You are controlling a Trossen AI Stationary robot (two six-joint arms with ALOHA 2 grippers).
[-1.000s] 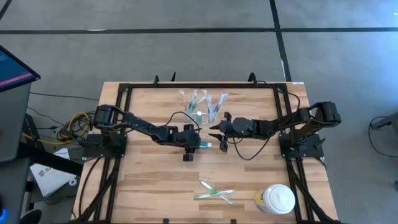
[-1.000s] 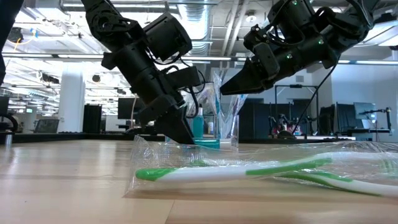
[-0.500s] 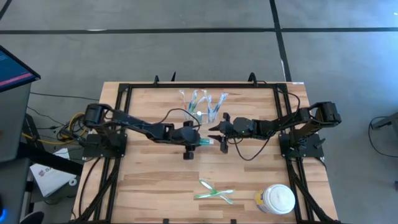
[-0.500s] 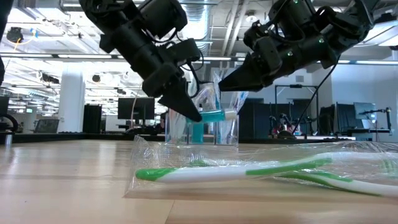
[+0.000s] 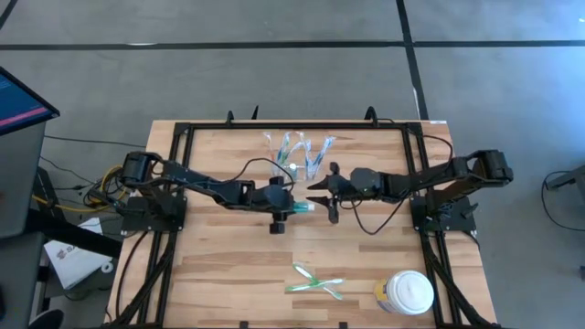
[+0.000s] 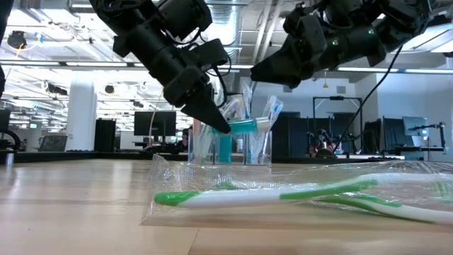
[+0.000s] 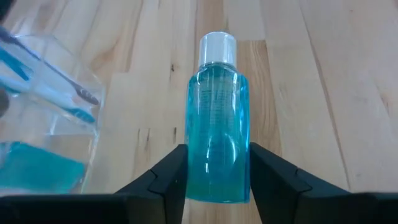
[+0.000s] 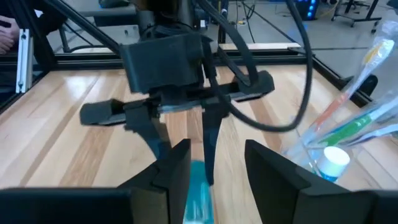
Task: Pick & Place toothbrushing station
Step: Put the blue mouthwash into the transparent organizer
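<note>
My left gripper [image 5: 289, 206] is shut on a small teal tube with a white cap [image 7: 216, 143], held above the table's middle. The cap end [image 6: 263, 126] points toward the table's right. My right gripper [image 5: 321, 196] is open and hovers just above and to the right of the cap, touching nothing. In its wrist view [image 8: 214, 180] the tube [image 8: 198, 202] shows between the fingers. The clear holder [image 5: 298, 157] stands just behind on its base, with blue, green and whitish toothbrushes [image 6: 272, 110] sticking out of it. My left gripper pinches the tube's lower body near its base [image 7: 216, 186] between its two fingers [image 7: 163, 180], one on each side. The fingers come slanting down from the table's left and lie along the tube. The tube is lifted clear of the table, roughly level.
A clear packet with green and white toothbrushes [image 5: 315, 281] lies near the front edge. A white round lidded jar [image 5: 405, 292] stands at the front right. A black frame [image 5: 183, 137] runs round the table's edge.
My left gripper has risen from the table with the teal tube, which is now lifted clear and lies roughly level. My right gripper has moved up a little, still open.
</note>
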